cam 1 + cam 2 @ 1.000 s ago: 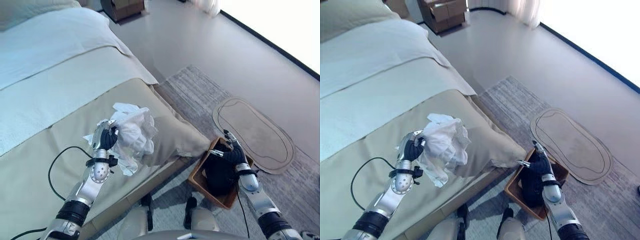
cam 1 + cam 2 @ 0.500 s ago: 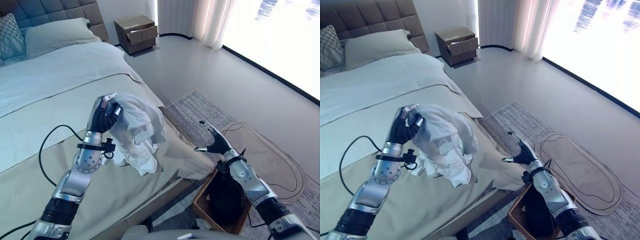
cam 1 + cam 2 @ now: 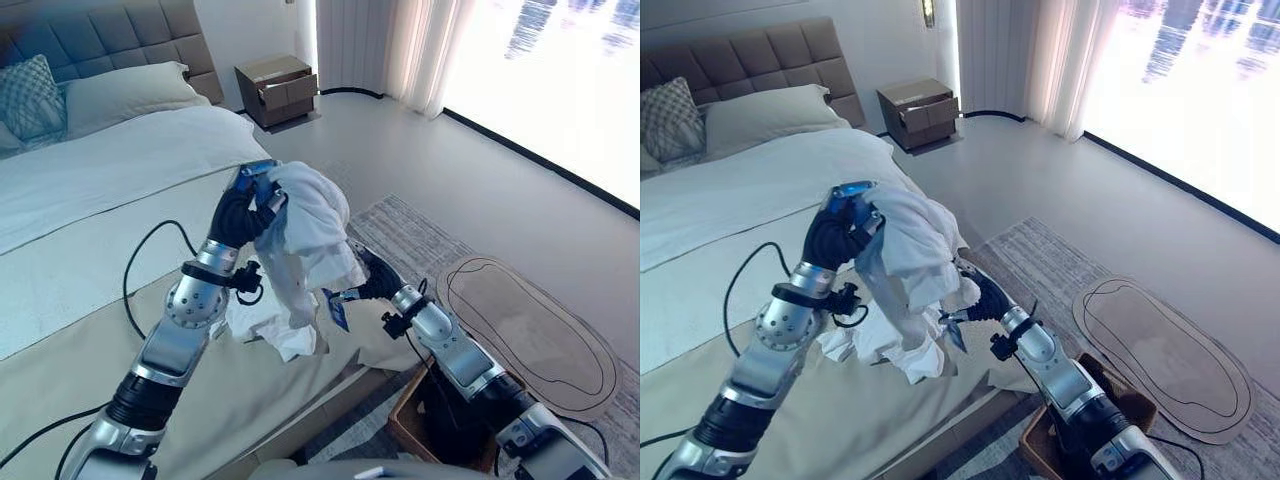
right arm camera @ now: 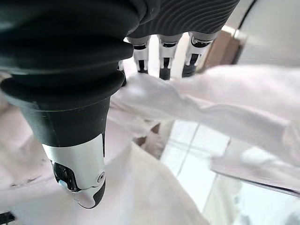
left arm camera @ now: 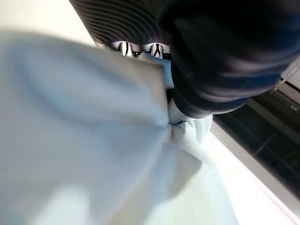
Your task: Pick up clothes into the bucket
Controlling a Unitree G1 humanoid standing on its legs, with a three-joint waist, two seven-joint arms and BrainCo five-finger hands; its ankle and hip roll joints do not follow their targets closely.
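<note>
The left robot hand (image 3: 243,212) is raised above the bed (image 3: 110,190), its fingers curled tight round the top of a white garment (image 3: 305,245). The garment hangs from that fist in a crumpled bunch, clear of the bed at the top, with its lower folds trailing down to the tan blanket (image 3: 60,380) near the bed's edge. In the left wrist view the cloth (image 5: 93,154) lies right against the dark cover of the hand.

The right robot hand (image 3: 980,295) reaches in from the side, up against the hanging cloth about halfway down. In its own wrist view the fingers (image 4: 164,56) are stretched out straight and the thumb (image 4: 77,173) stands apart from them, with folds of white cloth (image 4: 201,108) lying between and around them; nothing is pinched, so this hand is open and only touching the garment.

The bucket (image 3: 415,425) stands on the floor just beside the bed, below the right arm, a brown box-shaped bin with something dark inside. It sits on a grey rug (image 3: 410,225), with a small oval mat (image 3: 525,325) beyond it. At the head of the bed are pillows (image 3: 120,85) against a padded headboard (image 3: 100,35), and a nightstand (image 3: 278,85) stands in the corner next to curtains (image 3: 400,45).
</note>
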